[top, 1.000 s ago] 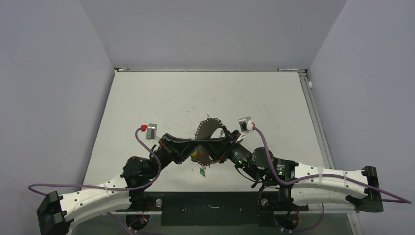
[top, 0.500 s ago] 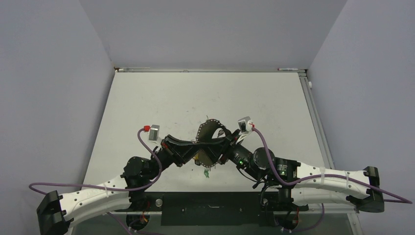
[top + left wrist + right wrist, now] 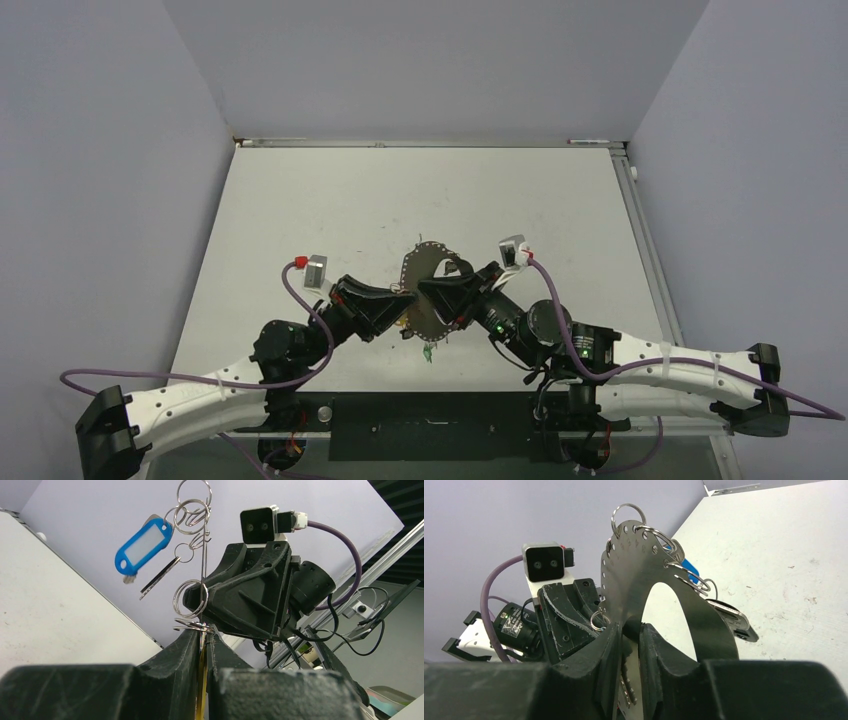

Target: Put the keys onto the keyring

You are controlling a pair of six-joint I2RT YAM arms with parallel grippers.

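Nearest the arm bases, a small green-headed key (image 3: 428, 352) shows just below both claws. Whether it hangs or lies on the white table (image 3: 300, 200), I cannot tell.

Above it, the left claw (image 3: 204, 635) is pressed together on the left edge of the keyring (image 3: 624, 570). This is a flat silvery metal plate with a wide oval opening and small holes around its rim, held tilted off the table. The right claw (image 3: 630, 630) faces it from the other side, with a finger close on each side of the same plate. Whether they bear on it, I cannot tell.

Beyond the fingertips, thin silver split rings (image 3: 190, 597) are threaded through the rim holes. A blue plastic tag (image 3: 142, 547) and a slim metal key (image 3: 160, 577) hang from rings just beyond the left claw.

Threading seems well under way, with several pieces on. The next move probably needs one claw to hold the plate steady while the other works the remaining key's ring into a free hole without twisting the plate.
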